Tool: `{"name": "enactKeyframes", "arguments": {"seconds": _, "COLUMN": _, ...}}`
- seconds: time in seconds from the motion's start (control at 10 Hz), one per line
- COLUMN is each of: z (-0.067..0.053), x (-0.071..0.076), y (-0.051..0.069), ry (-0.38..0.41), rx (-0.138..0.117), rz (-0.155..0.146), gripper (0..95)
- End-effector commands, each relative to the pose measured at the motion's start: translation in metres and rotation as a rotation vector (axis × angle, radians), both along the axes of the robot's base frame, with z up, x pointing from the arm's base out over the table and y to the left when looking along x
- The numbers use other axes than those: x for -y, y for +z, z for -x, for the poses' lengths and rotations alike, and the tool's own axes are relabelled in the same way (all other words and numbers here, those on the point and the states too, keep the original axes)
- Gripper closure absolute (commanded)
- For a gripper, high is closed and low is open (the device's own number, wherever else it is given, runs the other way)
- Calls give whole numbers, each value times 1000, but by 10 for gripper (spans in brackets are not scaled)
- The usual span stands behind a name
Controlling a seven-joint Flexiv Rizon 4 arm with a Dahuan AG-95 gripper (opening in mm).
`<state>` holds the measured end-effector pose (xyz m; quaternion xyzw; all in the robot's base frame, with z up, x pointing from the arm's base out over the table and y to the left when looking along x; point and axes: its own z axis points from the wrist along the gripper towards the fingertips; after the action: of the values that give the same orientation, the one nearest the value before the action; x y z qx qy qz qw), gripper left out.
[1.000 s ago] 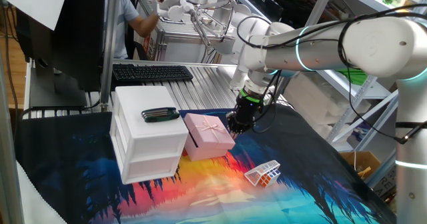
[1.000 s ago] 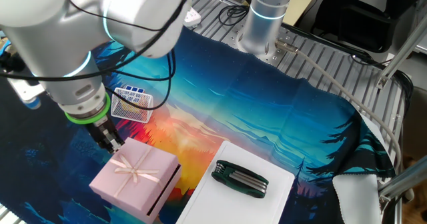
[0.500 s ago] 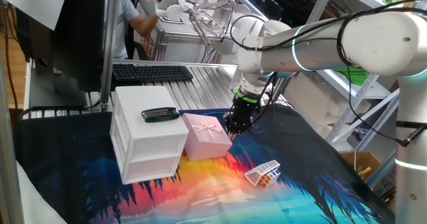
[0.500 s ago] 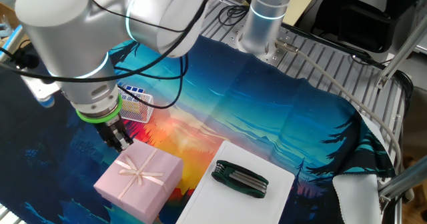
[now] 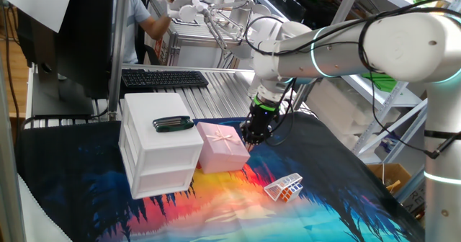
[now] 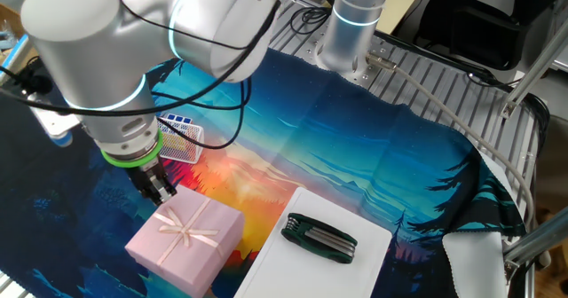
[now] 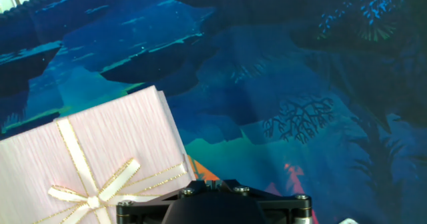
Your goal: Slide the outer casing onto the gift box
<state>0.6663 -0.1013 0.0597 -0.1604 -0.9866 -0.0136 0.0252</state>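
The outer casing is a pale pink square sleeve with a gold bow on top, lying on the printed mat against the white drawer cabinet. It also shows in the other fixed view and in the hand view. My gripper stands upright at the casing's side away from the cabinet, its fingers together and touching the casing's edge. It holds nothing. In the hand view only the gripper's black body shows; its fingertips are hidden. The gift box is not visible; no dark gap shows at the casing's side.
The white drawer cabinet carries a dark green folding tool on top. A clear wire-like cube lies on the mat right of the casing. A keyboard lies behind the cabinet on the slatted table.
My gripper has pushed against the casing's side. The casing has slid and straightened, and the dark gap along its side has closed.
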Motion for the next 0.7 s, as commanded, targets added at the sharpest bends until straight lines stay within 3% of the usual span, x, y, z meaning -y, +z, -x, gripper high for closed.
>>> {"name": "enactKeyframes", "arguments": {"seconds": 0.1, "z": 1, "x": -3, "y": 0, "ry": -7, "rx": -6, "rz": 4, "gripper": 950}}
{"name": "enactKeyframes", "arguments": {"seconds": 0.2, "z": 1, "x": -3, "y": 1, "ry": 1, "rx": -9, "rz": 12, "gripper": 950}}
{"name": "enactKeyframes", "arguments": {"seconds": 0.3, "z": 2, "x": -2, "y": 3, "ry": 32, "rx": -23, "rz": 40, "gripper": 950}}
{"name": "enactKeyframes", "arguments": {"seconds": 0.4, "z": 3, "x": -1, "y": 6, "ry": 37, "rx": -28, "rz": 42, "gripper": 950}}
{"name": "enactKeyframes", "arguments": {"seconds": 0.6, "z": 8, "x": 4, "y": 18, "ry": 58, "rx": -38, "rz": 67, "gripper": 950}}
{"name": "enactKeyframes", "arguments": {"seconds": 0.7, "z": 11, "x": 7, "y": 26, "ry": 53, "rx": -43, "rz": 64, "gripper": 950}}
